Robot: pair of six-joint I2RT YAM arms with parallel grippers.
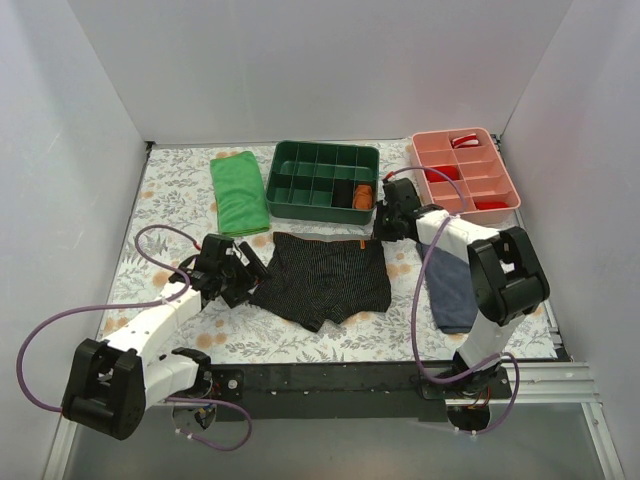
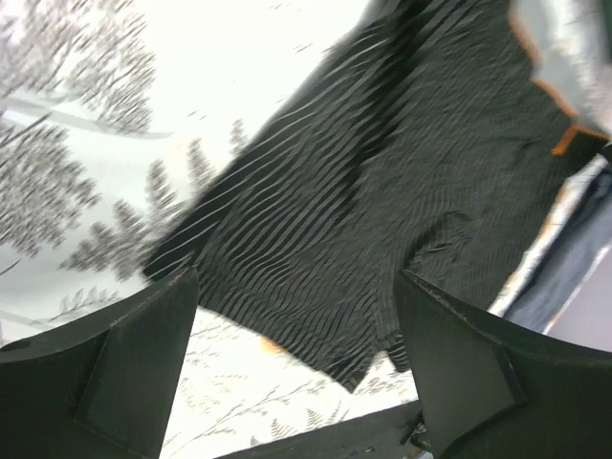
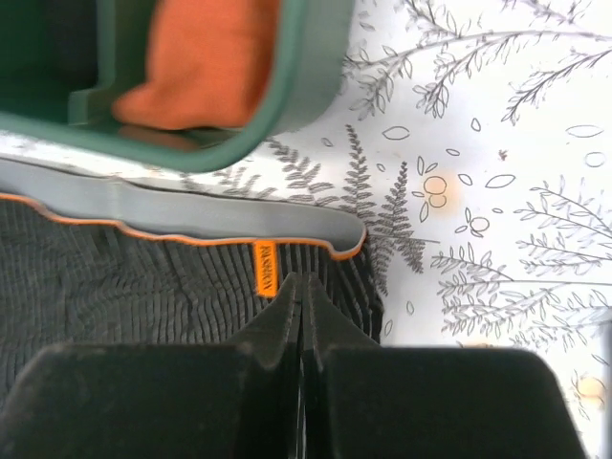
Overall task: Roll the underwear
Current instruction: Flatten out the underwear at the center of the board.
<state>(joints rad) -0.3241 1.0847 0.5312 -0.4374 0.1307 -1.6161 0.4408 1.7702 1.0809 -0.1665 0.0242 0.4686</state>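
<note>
Floral desk [image 1: 170, 200]: underwear [image 1: 322, 277] flat just in front of the green tray [image 1: 320, 213].
My left hand [image 1: 248, 272] gapes wide at its hem, right hand [image 1: 385, 222] pinched closed at the waistband; a one-sided grab might bunch it, not roll it.

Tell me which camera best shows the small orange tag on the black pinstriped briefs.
Right wrist view: the small orange tag sits close and sharp below the grey waistband. The top view shows only a tiny speck; the left wrist view, a blurred orange sliver.

White arms [image 1: 150, 325], black jaws, purple cables [image 1: 413, 320]
</note>
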